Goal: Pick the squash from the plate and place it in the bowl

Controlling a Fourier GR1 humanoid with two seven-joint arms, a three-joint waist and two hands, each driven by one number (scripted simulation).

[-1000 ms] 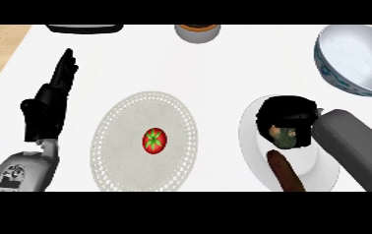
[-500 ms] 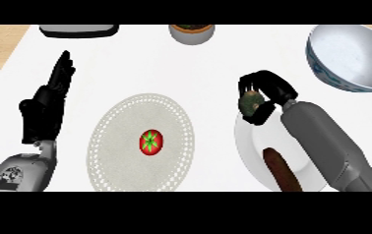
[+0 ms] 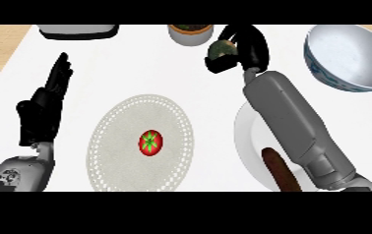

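At the far left, the left hand [image 3: 45, 105] is resting open above the white surface [image 3: 145, 66], its fingers straight and pointing up toward the far edge. Beyond it, at the far edge, a dark tray-like object [image 3: 78, 31] is showing only in part. To the right of the left hand, a round lace placemat [image 3: 109, 130] is lying on the surface with a red tomato [image 3: 150, 142] sitting on it, near its middle. Farther back, a small pot [image 3: 191, 33] with dark contents is standing at the far edge. Just right of it, the right hand [image 3: 243, 48] is curling its fingers and thumb around the green squash [image 3: 220, 49], holding it away from the plate, well short of the bowl. The grey forearm is stretching down across the white plate [image 3: 247, 139], where a brown elongated item [image 3: 282, 171] is lying at the near rim. At the far right, the white bowl [image 3: 341, 56] with a blue-patterned outside is standing apart from the hand.
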